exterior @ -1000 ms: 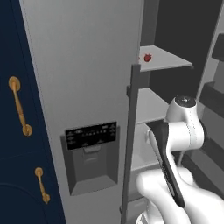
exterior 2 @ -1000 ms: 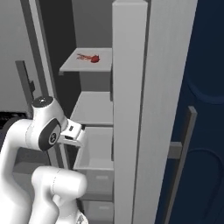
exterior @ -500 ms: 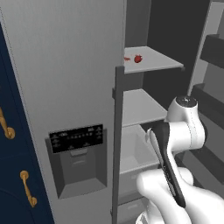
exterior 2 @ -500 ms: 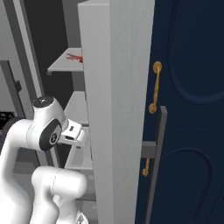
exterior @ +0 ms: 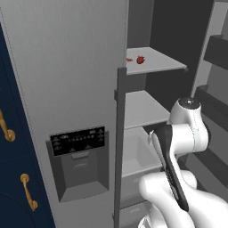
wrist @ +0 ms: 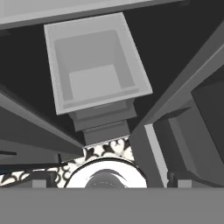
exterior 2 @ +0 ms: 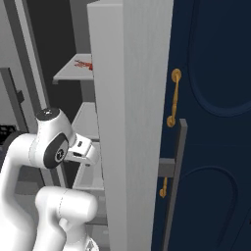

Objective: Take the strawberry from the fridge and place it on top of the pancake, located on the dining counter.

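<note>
We see fridge open, strawberry on top shelf at 1 o'clock; jaws spread wide, empty, ready for reach.

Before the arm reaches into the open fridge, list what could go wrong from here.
1. The strawberry sits on the top shelf, well above the folded arm; the reach is long and upward, so the arm may clip the shelf edges.
2. The left door's edge stands close beside the arm and could be struck during the swing.
3. The fruit is tiny, so the fingers could nudge it away.
</note>
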